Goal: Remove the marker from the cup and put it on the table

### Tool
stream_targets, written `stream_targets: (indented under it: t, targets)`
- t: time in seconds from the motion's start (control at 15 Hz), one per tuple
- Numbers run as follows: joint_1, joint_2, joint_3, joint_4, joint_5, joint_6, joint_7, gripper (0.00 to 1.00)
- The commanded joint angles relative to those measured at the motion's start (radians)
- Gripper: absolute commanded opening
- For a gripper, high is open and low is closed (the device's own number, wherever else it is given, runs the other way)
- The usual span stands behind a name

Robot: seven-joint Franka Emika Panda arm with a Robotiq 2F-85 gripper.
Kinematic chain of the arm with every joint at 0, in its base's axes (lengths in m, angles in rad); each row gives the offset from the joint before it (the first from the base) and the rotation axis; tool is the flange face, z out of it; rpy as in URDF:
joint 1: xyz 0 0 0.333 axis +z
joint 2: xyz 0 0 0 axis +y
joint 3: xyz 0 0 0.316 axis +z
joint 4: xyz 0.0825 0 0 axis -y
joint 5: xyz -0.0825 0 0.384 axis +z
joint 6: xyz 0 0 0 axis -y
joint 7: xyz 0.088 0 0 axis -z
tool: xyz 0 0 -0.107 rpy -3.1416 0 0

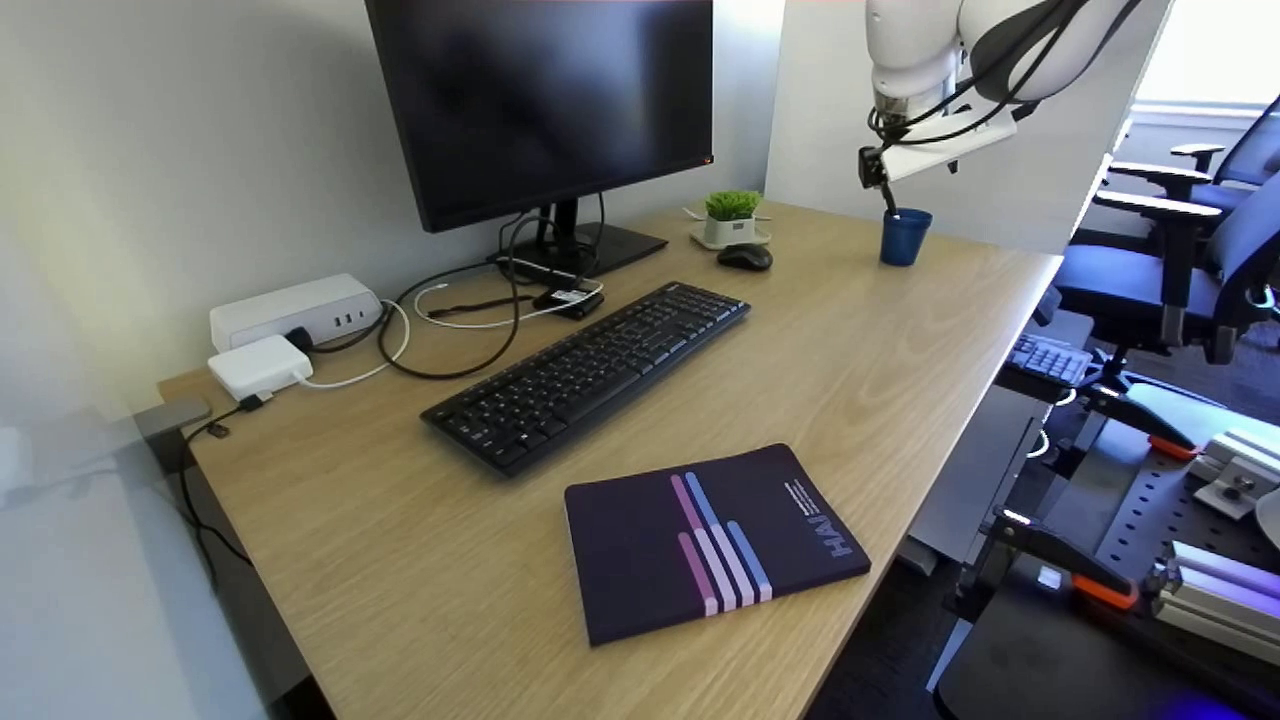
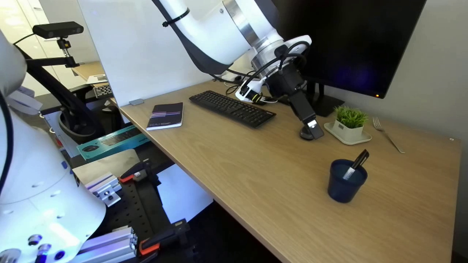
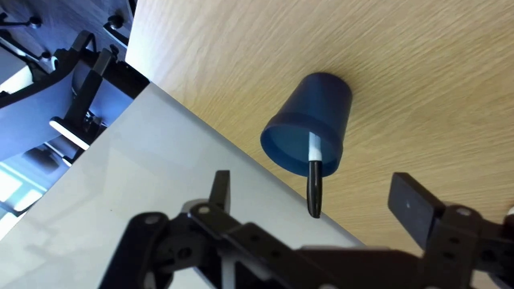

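Note:
The dark blue cup (image 3: pixel 321 98) stands upright on the wood-grain table (image 3: pixel 425 100) in the wrist view. It also shows in both exterior views (image 1: pixel 903 240) (image 2: pixel 340 188). The marker (image 3: pixel 315 182) leans in the cup, its black end sticking out over the rim and its white body partly hidden inside. It also shows in an exterior view (image 2: pixel 359 162). My gripper (image 3: pixel 315 196) is open and empty, one finger on each side of the marker's black end in the wrist view. In an exterior view the gripper (image 2: pixel 313 128) is above the table, apart from the cup.
A white-potted plant (image 2: pixel 349 128) on a tray, a fork (image 2: pixel 388 135) and a mouse (image 1: pixel 745 257) are near the cup. A monitor (image 1: pixel 560 100), keyboard (image 1: pixel 600 375) and dark notebook (image 1: pixel 715 540) are farther along. A pale panel (image 3: pixel 160 176) borders the table edge.

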Motion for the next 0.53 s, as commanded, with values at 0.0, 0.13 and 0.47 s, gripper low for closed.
stream_targets:
  t: [0.0, 0.13, 0.47]
  targets:
    - [0.029, 0.042, -0.031, 0.031, -0.107, 0.017, 0.065, 1.00]
    - [0.031, 0.060, -0.035, 0.041, -0.164, 0.019, 0.105, 1.00]
    - [0.021, 0.123, -0.044, 0.075, -0.287, 0.011, 0.206, 1.00]
